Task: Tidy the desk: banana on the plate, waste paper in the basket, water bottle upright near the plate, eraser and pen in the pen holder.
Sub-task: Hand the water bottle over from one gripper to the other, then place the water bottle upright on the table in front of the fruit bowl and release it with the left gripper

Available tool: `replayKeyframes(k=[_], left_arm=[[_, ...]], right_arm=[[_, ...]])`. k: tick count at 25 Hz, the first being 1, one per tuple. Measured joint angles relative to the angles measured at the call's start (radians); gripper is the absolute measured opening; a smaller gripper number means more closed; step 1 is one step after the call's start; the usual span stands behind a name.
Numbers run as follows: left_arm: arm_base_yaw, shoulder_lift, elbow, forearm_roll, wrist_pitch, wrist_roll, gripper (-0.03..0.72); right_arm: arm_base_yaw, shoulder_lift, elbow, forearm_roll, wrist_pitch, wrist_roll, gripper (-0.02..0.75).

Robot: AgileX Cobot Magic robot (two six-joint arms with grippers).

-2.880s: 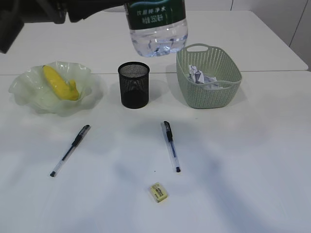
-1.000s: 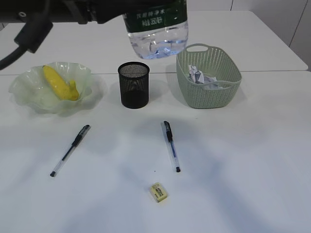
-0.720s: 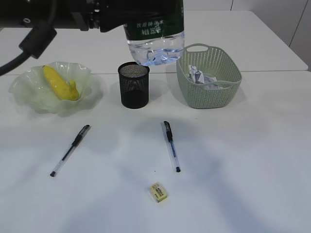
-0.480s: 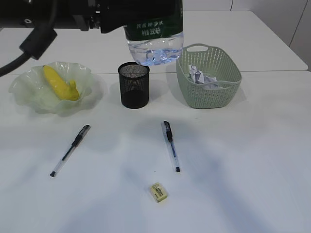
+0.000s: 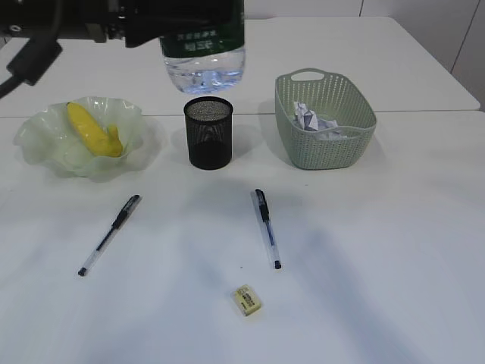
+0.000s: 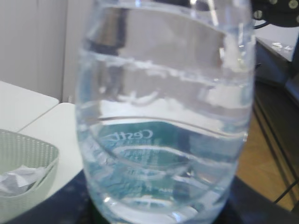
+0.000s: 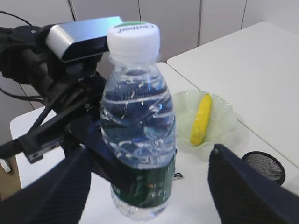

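The water bottle (image 5: 203, 53) hangs upright in the air above and just left of the black mesh pen holder (image 5: 208, 133). My left gripper (image 5: 189, 15) is shut on its green label. In the right wrist view my right gripper (image 7: 148, 154) stands open, its dark fingers (image 7: 243, 186) wide on either side of the water bottle (image 7: 138, 126) and clear of it. The banana (image 5: 92, 130) lies on the pale green plate (image 5: 45, 148). Waste paper (image 5: 311, 120) sits in the basket (image 5: 324, 152). Two pens (image 5: 110, 233) (image 5: 266, 227) and the eraser (image 5: 247, 299) lie on the table.
The pen holder stands between plate and basket along the back. The pens lie mid-table, left and centre, with the eraser nearest the front edge. A seam between two table tops (image 5: 424, 111) runs behind the basket.
My left gripper has carried the bottle leftward, from above the gap between holder and basket to above the holder's left side. Objects on the table have not moved.
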Motion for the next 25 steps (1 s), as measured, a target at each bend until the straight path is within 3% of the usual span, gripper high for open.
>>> replayKeyframes(k=[16,20,25], left_arm=[[0.408,-0.024,0.0,0.12,0.185,0.002,0.36],[0.475,-0.024,0.0,0.182,0.183,0.004,0.36],[0.5,-0.026,0.079,0.137,0.185,0.108,0.36]], right_arm=[[0.0,-0.008,0.0,-0.035,0.006,0.015,0.578],[0.0,-0.008,0.0,-0.042,0.006,0.018,0.578],[0.0,-0.008,0.0,-0.042,0.006,0.018,0.579]])
